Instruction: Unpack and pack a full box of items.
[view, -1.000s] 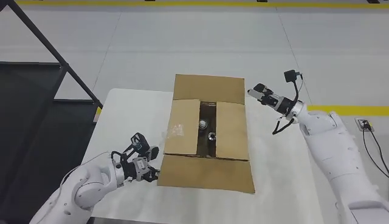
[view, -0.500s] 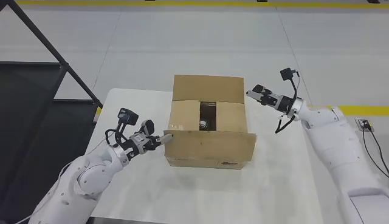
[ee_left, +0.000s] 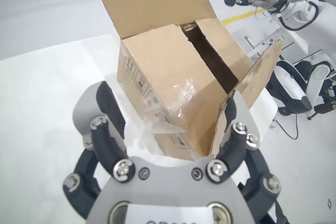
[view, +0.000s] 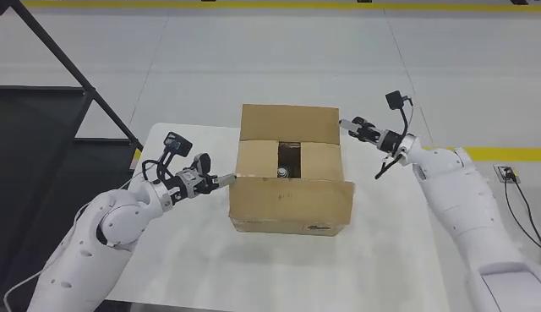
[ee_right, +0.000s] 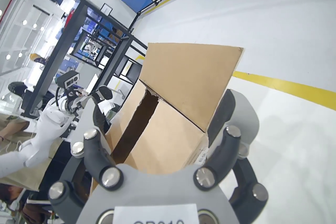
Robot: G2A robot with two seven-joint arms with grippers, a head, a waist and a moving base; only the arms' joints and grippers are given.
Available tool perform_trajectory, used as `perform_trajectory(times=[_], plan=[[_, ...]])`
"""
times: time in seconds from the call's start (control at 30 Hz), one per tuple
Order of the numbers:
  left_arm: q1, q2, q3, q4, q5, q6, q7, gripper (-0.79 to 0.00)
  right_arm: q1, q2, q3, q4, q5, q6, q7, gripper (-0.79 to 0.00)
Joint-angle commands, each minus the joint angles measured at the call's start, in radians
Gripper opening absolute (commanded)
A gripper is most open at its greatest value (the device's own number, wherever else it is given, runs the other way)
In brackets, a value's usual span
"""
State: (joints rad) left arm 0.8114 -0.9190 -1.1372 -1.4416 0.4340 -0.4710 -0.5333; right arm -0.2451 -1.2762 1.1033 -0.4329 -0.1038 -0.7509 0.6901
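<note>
A brown cardboard box point(view: 292, 202) stands mid-table. Its far flap point(view: 290, 123) leans open and its near flap point(view: 292, 198) stands upright. The two inner flaps lie shut, with a dark slit point(view: 288, 158) between them showing a small item point(view: 281, 172) inside. My left gripper point(view: 218, 179) is open at the box's near left corner. In the left wrist view the left gripper point(ee_left: 170, 114) straddles that corner, one finger point(ee_left: 233, 109) against the near flap's edge. My right gripper point(view: 345, 126) is open at the far right corner. In its own view the right gripper point(ee_right: 160, 114) frames the box point(ee_right: 168, 125).
The white table point(view: 186, 253) has bare room on both sides of the box and in front of it. A black metal frame point(view: 51, 58) stands left of the table. Torn clear tape point(ee_left: 181, 88) clings to the box's side.
The near flap, lying flat outward a second ago, now stands upright. My left gripper moved from the table's front up to the box's left corner. The right gripper edged closer to the box.
</note>
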Motion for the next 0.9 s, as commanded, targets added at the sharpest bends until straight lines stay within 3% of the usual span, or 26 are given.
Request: perform_trajectory(times=[0.0,0.13,0.23,0.57,0.87], plan=[[-0.016,-0.002,0.003,0.025,-0.008,-0.021,-0.019,0.000,0.003,-0.007,-0.010,-0.010,-0.004,0.085,-0.008,0.000],[-0.046,-0.010,0.020,0.055,-0.020,-0.039,-0.035,0.000,0.030,-0.024,-0.036,0.012,-0.030,0.190,-0.047,0.000],[-0.067,-0.019,0.037,0.068,-0.036,-0.030,-0.026,0.000,0.065,-0.036,-0.052,0.052,-0.040,0.202,-0.033,0.000],[-0.121,-0.057,0.121,0.092,-0.037,0.034,0.002,0.000,0.136,-0.059,-0.068,0.189,-0.030,0.117,0.033,0.000],[-0.121,-0.057,0.121,0.092,-0.037,0.034,0.002,0.000,0.136,-0.059,-0.068,0.189,-0.030,0.117,0.033,0.000]])
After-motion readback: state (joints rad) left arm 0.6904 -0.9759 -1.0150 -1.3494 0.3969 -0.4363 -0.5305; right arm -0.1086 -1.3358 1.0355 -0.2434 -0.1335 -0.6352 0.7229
